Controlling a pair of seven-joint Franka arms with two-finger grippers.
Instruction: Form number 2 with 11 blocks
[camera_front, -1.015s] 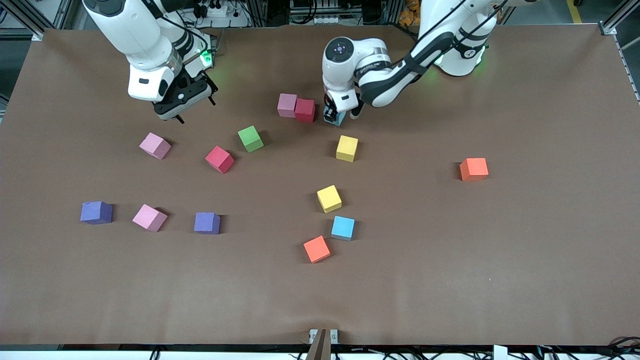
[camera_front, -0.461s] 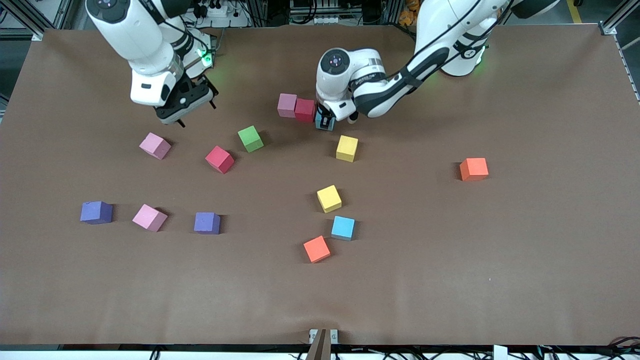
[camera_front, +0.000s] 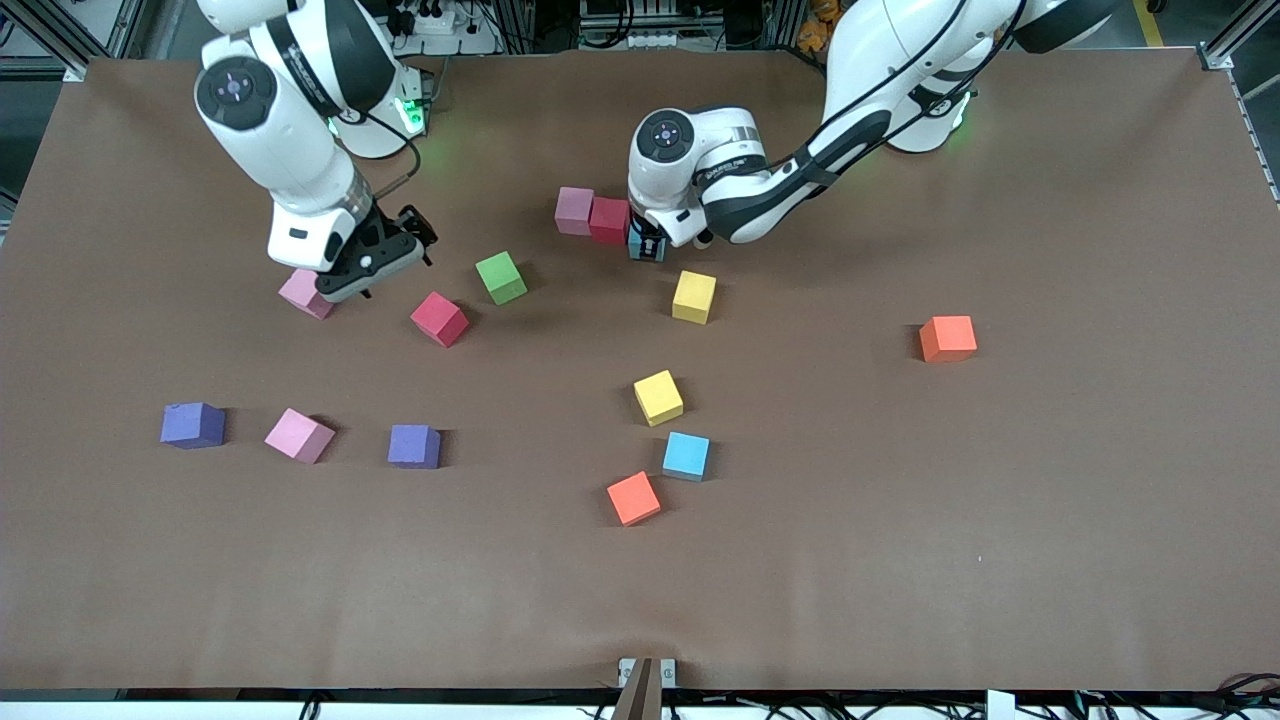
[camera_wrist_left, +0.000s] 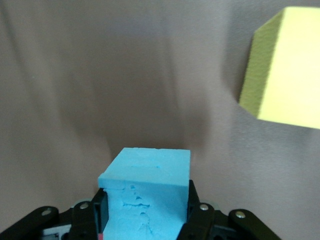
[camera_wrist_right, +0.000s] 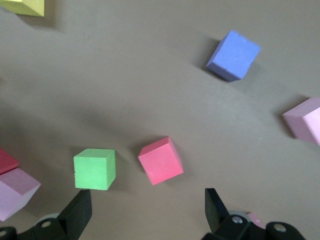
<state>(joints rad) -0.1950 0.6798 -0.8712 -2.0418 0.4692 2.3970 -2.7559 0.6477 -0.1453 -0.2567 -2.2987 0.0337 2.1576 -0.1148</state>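
Left gripper (camera_front: 647, 246) pinches a light blue block (camera_wrist_left: 145, 200) beside the red block (camera_front: 609, 220); next, release it flush; right gripper (camera_front: 352, 282), fingers spread, hovers over a pink block (camera_front: 300, 293)

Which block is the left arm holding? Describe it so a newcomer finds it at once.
Find the joined pink block and dark red block near the robots' edge of the table. Right beside the red one, the left gripper is shut on a light blue block, the only block held between fingers.
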